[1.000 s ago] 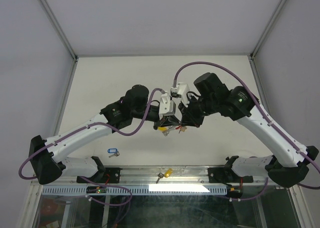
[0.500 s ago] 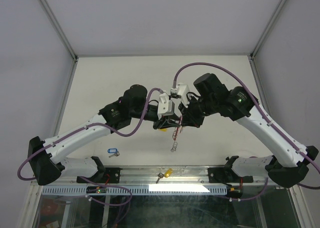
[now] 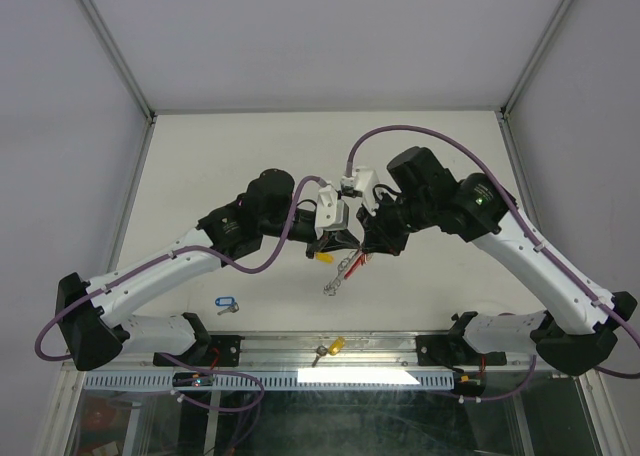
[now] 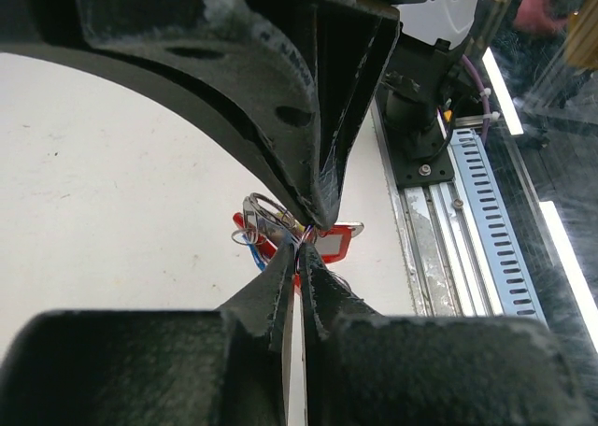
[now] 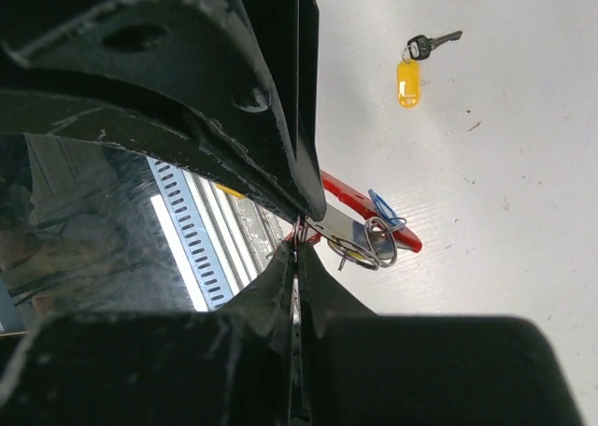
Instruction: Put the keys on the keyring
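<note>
Both my grippers meet tip to tip above table (image 3: 200, 166). Right gripper (image 5: 297, 242) clamped on keyring (image 5: 360, 222) near red band's end. Left gripper (image 4: 304, 248) pinched closed too, seemingly on one ring wire. Ring chain hangs below tips, long axis slanting down toward left gripper's side. Nearest loose key: yellow-tagged key (image 5: 406, 78), on table below left gripper. Blue-tagged key (image 3: 225, 303) well off toward left base. Top view shows hanging chain; wrist views show pinch points, rings and red band up close.
</note>
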`<act>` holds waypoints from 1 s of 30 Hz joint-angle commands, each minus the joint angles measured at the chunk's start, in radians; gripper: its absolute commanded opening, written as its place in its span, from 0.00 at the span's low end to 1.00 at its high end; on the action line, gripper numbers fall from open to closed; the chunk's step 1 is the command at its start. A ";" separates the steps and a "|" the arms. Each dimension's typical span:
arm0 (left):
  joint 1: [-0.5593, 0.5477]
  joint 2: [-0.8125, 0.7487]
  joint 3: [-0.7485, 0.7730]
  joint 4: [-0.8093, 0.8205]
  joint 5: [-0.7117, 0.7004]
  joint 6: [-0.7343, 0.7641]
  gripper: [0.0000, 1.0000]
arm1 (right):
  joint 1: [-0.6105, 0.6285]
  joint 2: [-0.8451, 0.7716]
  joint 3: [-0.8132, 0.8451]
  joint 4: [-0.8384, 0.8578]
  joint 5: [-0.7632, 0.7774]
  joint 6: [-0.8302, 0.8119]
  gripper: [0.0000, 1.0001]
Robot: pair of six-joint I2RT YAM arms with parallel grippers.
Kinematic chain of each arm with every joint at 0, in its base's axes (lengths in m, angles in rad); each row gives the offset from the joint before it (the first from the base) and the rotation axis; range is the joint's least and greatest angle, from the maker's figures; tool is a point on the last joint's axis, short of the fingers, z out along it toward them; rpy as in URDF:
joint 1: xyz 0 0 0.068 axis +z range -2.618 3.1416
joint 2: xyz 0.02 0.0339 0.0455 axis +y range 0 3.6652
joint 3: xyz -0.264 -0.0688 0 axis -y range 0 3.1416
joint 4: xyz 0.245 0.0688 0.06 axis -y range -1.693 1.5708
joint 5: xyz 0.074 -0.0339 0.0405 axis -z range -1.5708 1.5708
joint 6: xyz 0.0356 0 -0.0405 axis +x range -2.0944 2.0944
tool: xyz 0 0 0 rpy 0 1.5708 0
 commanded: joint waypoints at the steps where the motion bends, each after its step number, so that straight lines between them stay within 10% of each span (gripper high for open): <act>1: -0.014 -0.020 0.039 0.036 0.022 0.004 0.00 | 0.004 -0.033 0.003 0.054 -0.011 0.001 0.00; 10: -0.006 -0.038 0.010 0.103 -0.037 -0.054 0.00 | 0.004 -0.084 -0.022 0.134 0.021 0.022 0.04; 24: 0.066 -0.143 -0.316 0.781 -0.117 -0.466 0.00 | 0.001 -0.305 -0.148 0.481 0.234 0.216 0.27; 30: 0.105 -0.153 -0.364 0.748 -0.193 -0.505 0.00 | -0.028 -0.299 -0.245 0.461 0.357 0.323 0.28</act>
